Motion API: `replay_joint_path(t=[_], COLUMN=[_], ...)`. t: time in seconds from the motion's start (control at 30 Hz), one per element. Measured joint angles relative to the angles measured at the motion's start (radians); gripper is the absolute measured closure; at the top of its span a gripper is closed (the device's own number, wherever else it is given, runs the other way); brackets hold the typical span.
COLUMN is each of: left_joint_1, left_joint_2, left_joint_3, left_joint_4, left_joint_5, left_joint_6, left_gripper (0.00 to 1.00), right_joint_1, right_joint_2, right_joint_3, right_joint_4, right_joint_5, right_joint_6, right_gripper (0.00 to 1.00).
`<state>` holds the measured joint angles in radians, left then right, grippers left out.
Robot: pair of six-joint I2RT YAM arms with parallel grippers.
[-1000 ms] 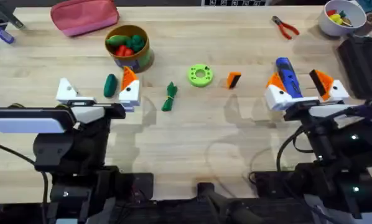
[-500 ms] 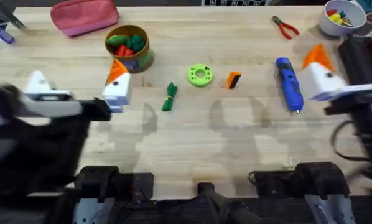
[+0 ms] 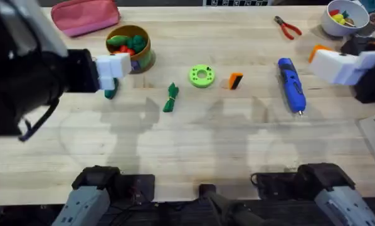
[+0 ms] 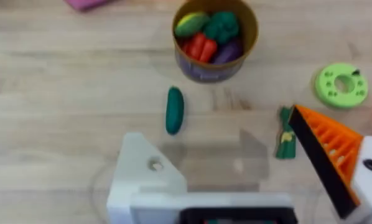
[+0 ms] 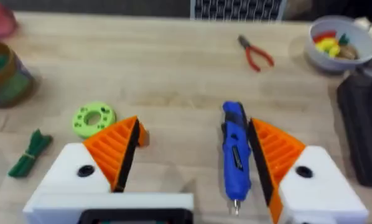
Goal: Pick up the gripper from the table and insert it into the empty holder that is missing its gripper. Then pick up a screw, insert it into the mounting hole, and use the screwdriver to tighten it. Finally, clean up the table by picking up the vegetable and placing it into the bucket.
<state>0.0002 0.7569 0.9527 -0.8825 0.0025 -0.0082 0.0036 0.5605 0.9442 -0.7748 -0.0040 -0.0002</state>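
The small orange gripper [image 3: 236, 80] lies on the table beside a green ring [image 3: 202, 76]. My left gripper [image 4: 223, 149] hangs open above the table. One of its blocks is the bare white holder [image 4: 145, 177] with a mounting hole; the other carries an orange finger [image 4: 329, 152]. Beyond it stands the bucket [image 4: 216, 34], with a green cucumber [image 4: 174, 110] on the table in front and a leafy green vegetable [image 4: 285, 140] to the side. High at the right, my right gripper [image 5: 195, 130] is open above the blue screwdriver [image 5: 236, 155], holding nothing.
Red pliers [image 3: 288, 27] and a white bowl [image 3: 344, 17] sit at the back right. A pink pouch [image 3: 84, 16] lies at the back left behind the bucket [image 3: 128, 45]. Dark equipment borders the table's right edge.
Both arms have risen from the table. The left one swung back and left toward the bucket, the right one out to the right, uncovering the screwdriver.
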Motion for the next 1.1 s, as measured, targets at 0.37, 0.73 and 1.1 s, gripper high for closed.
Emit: replay_joint_path(t=[0.37,0.73,1.1], left_joint_1=[0.0,-0.085,-0.174], left_joint_2=[0.29,0.346,0.356], left_joint_3=[0.148,0.152,0.187], left_joint_4=[-0.122,-0.201,-0.282], left_joint_5=[0.0,-0.001,-0.082], left_joint_6=[0.0,0.026,-0.022], left_gripper=[0.016,0.015,0.015], right_joint_1=[0.0,0.0,0.0], right_joint_2=[0.262,0.284,0.284], right_joint_3=[0.165,0.168,0.168], right_joint_4=[-0.22,-0.228,-0.228], right_joint_5=[0.0,0.0,0.0], right_joint_6=[0.0,0.0,0.0], right_gripper=[0.008,0.008,0.008])
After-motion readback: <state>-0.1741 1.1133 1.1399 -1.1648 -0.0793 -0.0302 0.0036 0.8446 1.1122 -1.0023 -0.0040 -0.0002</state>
